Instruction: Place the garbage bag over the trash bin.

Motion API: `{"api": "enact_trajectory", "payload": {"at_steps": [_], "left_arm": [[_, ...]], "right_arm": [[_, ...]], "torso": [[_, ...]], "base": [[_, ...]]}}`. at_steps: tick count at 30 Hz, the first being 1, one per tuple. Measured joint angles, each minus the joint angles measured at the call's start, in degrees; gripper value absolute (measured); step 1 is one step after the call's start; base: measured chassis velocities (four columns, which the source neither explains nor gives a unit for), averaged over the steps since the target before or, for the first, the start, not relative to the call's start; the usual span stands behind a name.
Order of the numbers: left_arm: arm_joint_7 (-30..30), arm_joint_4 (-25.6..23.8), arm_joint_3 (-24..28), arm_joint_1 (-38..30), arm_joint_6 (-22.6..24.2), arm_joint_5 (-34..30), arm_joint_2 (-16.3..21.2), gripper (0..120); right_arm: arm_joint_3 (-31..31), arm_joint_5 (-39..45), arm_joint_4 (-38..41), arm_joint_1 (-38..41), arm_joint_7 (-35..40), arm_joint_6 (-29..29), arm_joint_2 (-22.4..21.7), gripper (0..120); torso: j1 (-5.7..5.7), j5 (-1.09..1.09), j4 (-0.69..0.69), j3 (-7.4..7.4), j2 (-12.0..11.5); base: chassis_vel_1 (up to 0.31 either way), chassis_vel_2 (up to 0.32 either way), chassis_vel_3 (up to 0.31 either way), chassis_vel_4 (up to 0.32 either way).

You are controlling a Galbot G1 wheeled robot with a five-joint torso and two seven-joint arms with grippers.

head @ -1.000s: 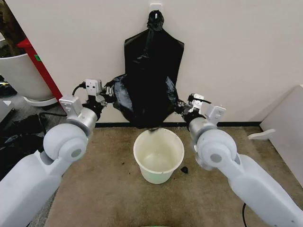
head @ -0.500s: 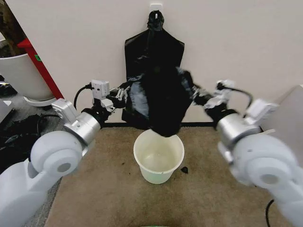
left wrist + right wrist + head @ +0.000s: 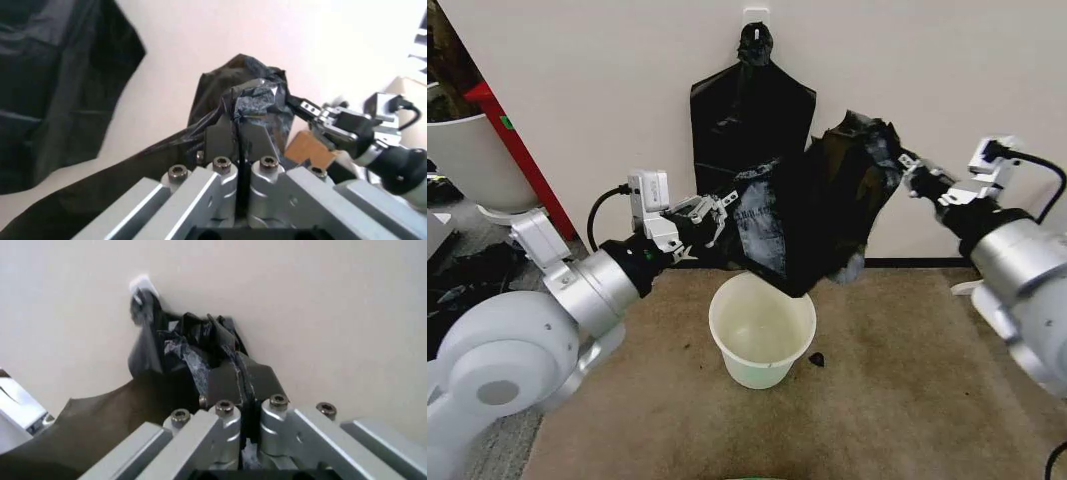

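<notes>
While the left gripper (image 3: 727, 212) and right gripper (image 3: 905, 170) each pinched an edge of the garbage bag (image 3: 812, 215), it hung stretched between them. Its lowest fold dangled just above the trash bin (image 3: 762, 330), which stood on the carpet (image 3: 657, 410).

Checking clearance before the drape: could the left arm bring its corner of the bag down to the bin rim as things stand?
Probably yes. The left pincer, shut on the bag, hangs above the bin, with nothing between; the right pincer grips the other corner.
</notes>
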Motion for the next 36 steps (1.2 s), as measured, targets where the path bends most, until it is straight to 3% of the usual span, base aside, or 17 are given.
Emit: {"api": "enact_trajectory", "payload": {"at_steps": [6,11,26,30,36], "left_arm": [[2.37,0.08,1.11,-1.14,-1.08,-4.07,-1.0,0],[3.63,0.17,1.25,0.72,-1.1,-4.38,-2.34,0],[7.11,2.45,0.7,14.7,-1.57,6.57,-8.26,0],[7.29,2.82,1.54,13.77,-1.62,7.43,-8.75,0],[7.64,5.41,3.48,8.77,-1.59,7.29,-9.99,0]], "right_arm": [[5.49,5.32,-0.1,-1.37,-0.83,-0.13,-2.48,0],[6.44,6.24,-0.16,-2.74,-2.21,-0.63,-2.84,0],[-13.68,-9.75,-0.28,-5.13,-3.19,-1.44,4.31,0],[-13.13,-9.75,-0.28,-4.88,-3.16,-1.45,4.14,0],[-5.81,-5.19,-0.28,-5.69,-2.27,-1.49,1.03,0]], "torso": [[0.0,0.0,-0.01,0.0,0.0],[0.0,-0.01,-0.01,0.0,0.0],[0.0,-0.01,0.01,0.0,-0.01],[0.0,-0.02,0.02,0.0,0.0],[0.0,-0.02,0.0,0.0,0.0]], "base": [[0.0,0.0,0.0,0.0],[0.0,0.0,0.0,0.0],[0.0,0.0,0.0,0.0],[0.0,0.0,0.0,0.0],[0.0,0.0,0.0,0.0]]}}
